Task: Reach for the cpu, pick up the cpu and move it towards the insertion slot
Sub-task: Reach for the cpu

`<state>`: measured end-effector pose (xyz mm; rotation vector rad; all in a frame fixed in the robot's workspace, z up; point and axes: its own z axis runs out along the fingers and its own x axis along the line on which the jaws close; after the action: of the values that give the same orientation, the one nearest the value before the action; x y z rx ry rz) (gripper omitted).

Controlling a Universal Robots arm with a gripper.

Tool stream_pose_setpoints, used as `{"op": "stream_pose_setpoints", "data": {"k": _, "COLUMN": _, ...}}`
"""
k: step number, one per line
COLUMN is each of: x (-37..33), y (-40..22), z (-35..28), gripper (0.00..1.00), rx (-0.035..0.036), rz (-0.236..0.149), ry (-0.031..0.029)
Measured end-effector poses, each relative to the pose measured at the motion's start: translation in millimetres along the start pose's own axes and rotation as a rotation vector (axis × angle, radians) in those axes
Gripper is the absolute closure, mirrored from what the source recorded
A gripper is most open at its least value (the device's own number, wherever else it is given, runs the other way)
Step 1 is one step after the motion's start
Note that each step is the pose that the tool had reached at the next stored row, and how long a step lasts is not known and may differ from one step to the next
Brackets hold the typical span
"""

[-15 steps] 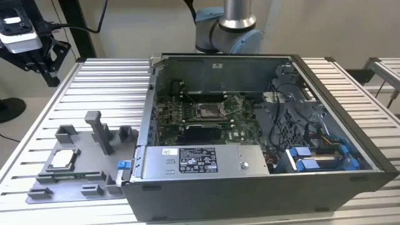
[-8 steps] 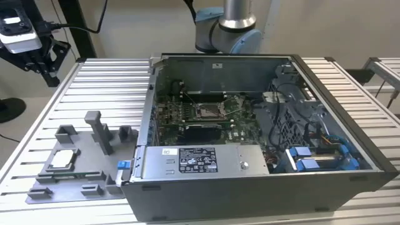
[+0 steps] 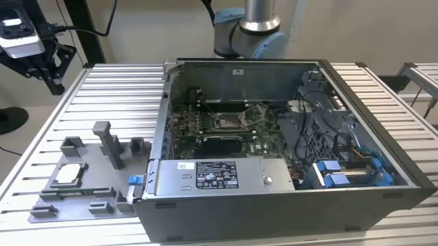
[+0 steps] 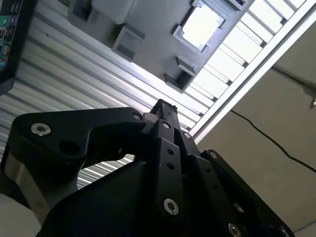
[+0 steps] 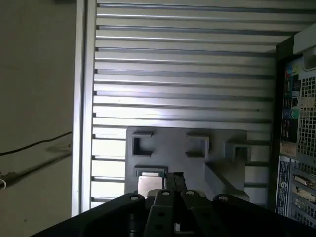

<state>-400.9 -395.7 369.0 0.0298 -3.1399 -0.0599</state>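
Collision hazard: gripper (image 5: 175, 176), closed on nothing, hangs well above the table (image 3: 116, 92) while the cpu (image 3: 68, 174) lies in the grey fixture (image 3: 77, 206) at the table's near corner on the exterior view's left; descending unopened would likely strike its lid.

Lit softly and evenly from above in the exterior view, with faint shadows beside the fixture blocks (image 3: 110, 143) and deeper shade inside the computer case (image 3: 287, 210). Blown out to white on the cpu (image 4: 201, 24) and the table slats (image 4: 219, 79) in the second wrist view. Dimmer and greyer in the first wrist view, banded with sheen across the slats. Near-black on the gripper (image 5: 175, 177) in both wrist views.
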Motion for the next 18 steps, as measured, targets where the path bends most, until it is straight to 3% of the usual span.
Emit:
{"op": "stream_pose_setpoints", "data": {"k": 4, "x": 9.2, "y": -9.4, "z": -0.1, "gripper": 1.0, "rx": -0.0005, "rz": 0.0, "ry": -0.0002}}
{"op": "stream_pose_setpoints", "data": {"k": 10, "x": 11.1, "y": -36.5, "z": -0.7, "gripper": 1.0, "rx": -0.001, "rz": 0.0, "ry": -0.0002}}
{"op": "stream_pose_setpoints", "data": {"k": 16, "x": 11.2, "y": -38.6, "z": -0.7, "gripper": 1.0, "rx": -0.001, "rz": -0.001, "ry": -0.0001}}
{"op": "stream_pose_setpoints", "data": {"k": 17, "x": 11.1, "y": -38.7, "z": -0.8, "gripper": 0.0, "rx": -0.001, "rz": -0.001, "ry": -0.0002}}
{"op": "stream_pose_setpoints", "data": {"k": 18, "x": 11.2, "y": -38.7, "z": -0.8, "gripper": 0.0, "rx": -0.0009, "rz": -0.001, "ry": -0.0001}}
